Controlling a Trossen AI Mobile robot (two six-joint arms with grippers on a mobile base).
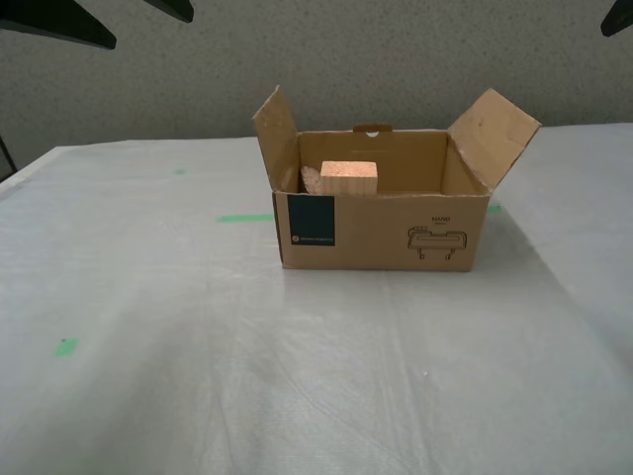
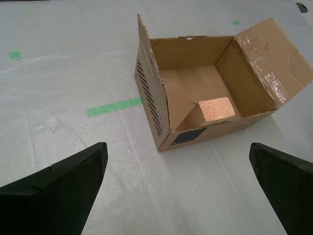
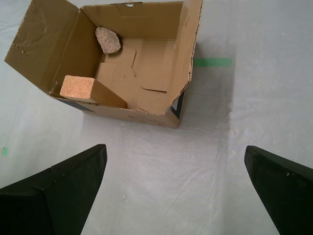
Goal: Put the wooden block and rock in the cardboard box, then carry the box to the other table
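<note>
The cardboard box (image 1: pixel 396 233) stands open on the other table (image 1: pixel 148 346), its flaps upright. The wooden block (image 1: pixel 348 178) leans inside against a wall, one end poking above the rim. Behind it a bit of the rock (image 1: pixel 310 179) shows. In the first wrist view the rock (image 3: pixel 107 40) lies in a far corner of the box (image 3: pixel 146 19), apart from the block (image 3: pixel 78 88). My first gripper (image 3: pixel 176 196) is open, empty and short of the box. My second gripper (image 2: pixel 178 191) is likewise open, with the box (image 2: pixel 151 93) and block (image 2: pixel 216 108) ahead; the rock is hidden there.
Green tape marks (image 1: pixel 244 218) (image 1: pixel 66 346) lie on the wrinkled white sheet. Dark arm parts (image 1: pixel 59 25) (image 1: pixel 618 18) hang at the exterior view's top corners. A grey wall stands behind the table.
</note>
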